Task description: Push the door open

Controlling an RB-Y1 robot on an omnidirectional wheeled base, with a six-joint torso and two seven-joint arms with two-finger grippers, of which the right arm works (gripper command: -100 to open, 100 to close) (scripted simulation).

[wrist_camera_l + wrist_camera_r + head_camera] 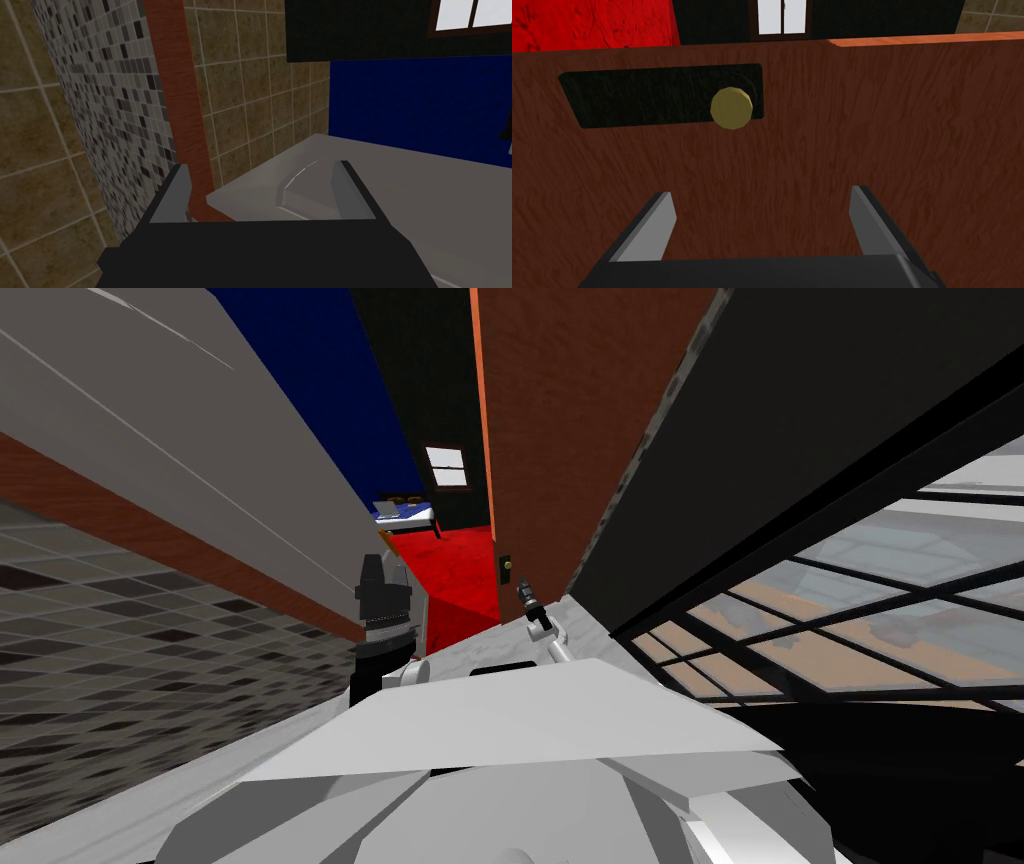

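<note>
A reddish-brown wooden door [560, 438] stands ajar ahead of me, its free edge toward a room with a red floor. On it sit a black plate [662, 95] and a round brass knob [731, 107], also seen small as the knob [507, 564] in the head view. My right gripper [524, 591] is just below the knob, close to the door face. In its wrist view the right gripper [760, 192] is open, with bare wood between the fingers. My left gripper [383, 568] is raised beside the grey wall left of the gap; the left gripper [262, 165] is open and holds nothing.
Through the gap lie a red floor [450, 573], a bed [405, 516] and a small window [447, 466]. A grey wall [200, 458] with brown trim [180, 115] and a tiled wall [120, 638] close the left. A large glazed window [850, 608] is on the right.
</note>
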